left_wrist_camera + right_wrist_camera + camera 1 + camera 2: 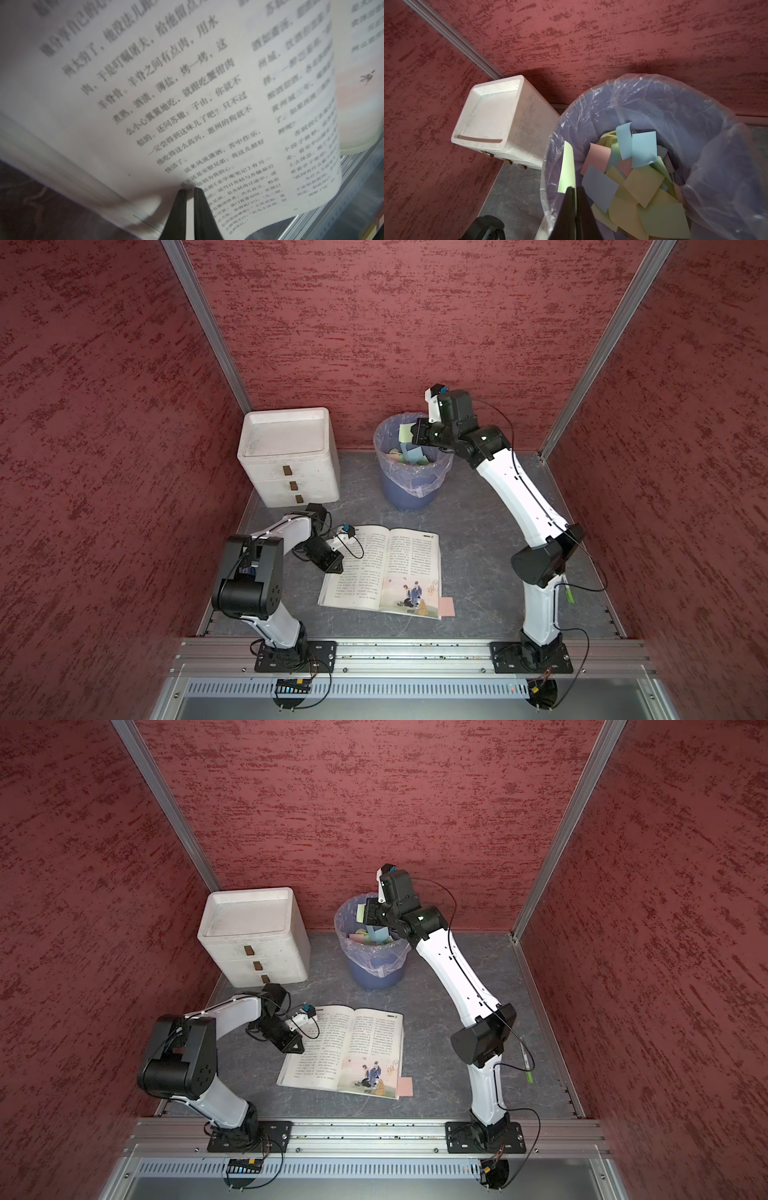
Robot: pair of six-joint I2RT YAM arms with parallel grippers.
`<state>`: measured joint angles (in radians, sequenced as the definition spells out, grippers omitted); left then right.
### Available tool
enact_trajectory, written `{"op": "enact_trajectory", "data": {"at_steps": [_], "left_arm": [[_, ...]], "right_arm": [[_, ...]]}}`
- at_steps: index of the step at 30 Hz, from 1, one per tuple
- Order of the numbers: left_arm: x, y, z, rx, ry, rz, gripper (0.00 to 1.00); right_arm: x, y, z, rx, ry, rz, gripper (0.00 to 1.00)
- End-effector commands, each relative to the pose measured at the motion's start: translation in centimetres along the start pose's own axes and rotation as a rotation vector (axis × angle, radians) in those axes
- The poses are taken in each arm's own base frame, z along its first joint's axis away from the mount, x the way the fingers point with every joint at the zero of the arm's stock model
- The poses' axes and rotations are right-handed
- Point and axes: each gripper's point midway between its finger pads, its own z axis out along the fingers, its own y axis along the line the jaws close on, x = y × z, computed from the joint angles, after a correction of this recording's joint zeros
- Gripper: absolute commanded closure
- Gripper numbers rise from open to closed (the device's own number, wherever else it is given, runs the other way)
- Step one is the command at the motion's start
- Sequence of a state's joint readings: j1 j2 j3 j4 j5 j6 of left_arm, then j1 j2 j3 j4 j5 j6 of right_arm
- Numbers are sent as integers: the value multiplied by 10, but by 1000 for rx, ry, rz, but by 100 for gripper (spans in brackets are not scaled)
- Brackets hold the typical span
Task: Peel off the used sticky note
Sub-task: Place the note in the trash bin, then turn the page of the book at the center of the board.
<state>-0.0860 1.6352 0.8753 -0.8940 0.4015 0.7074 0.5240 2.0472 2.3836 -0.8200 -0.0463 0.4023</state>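
My right gripper is shut on the edge of a pale green sticky note, which it holds over the open bin; both top views show the note above the rim. An open book lies flat on the table. My left gripper hovers low over its left page, jaws nearly together with only a thin white strip between them. A pink sticky note juts out at the book's near right corner.
The blue bin with a plastic liner holds several coloured notes. A white drawer unit stands at the back left beside it. A green pen lies near the right arm's base. Red walls enclose the table.
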Motion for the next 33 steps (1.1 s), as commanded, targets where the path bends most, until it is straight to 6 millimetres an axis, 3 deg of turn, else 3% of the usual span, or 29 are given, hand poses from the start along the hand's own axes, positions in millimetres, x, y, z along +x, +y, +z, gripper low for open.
{"op": "enact_trajectory", "data": {"at_steps": [1,5,13,20,25,26,28,33], "left_arm": [[-7,-6,-3,11,-30,4,89],[-5,-8,-3,18,-27,8,90],[-4,-15,-9,42,-25,28,90],[-12,-15,-22,36,-53,31,90],[-12,-8,-27,20,-63,30,91],[-12,-5,-28,14,-66,28,91],[-11,1,-30,3,-75,21,91],[-12,12,-32,-14,-93,1,80]], "right_arm": [[-4,-13,7,54,-13,-19,100],[4,-19,21,71,7,-23,98],[0,-16,22,70,-8,-77,61],[-9,-14,4,102,-30,-143,54],[-3,-11,-34,152,-2,-164,47],[4,-10,-43,163,13,-171,41],[22,-15,-59,205,45,-175,6],[36,-45,-132,293,-77,-77,2]]}}
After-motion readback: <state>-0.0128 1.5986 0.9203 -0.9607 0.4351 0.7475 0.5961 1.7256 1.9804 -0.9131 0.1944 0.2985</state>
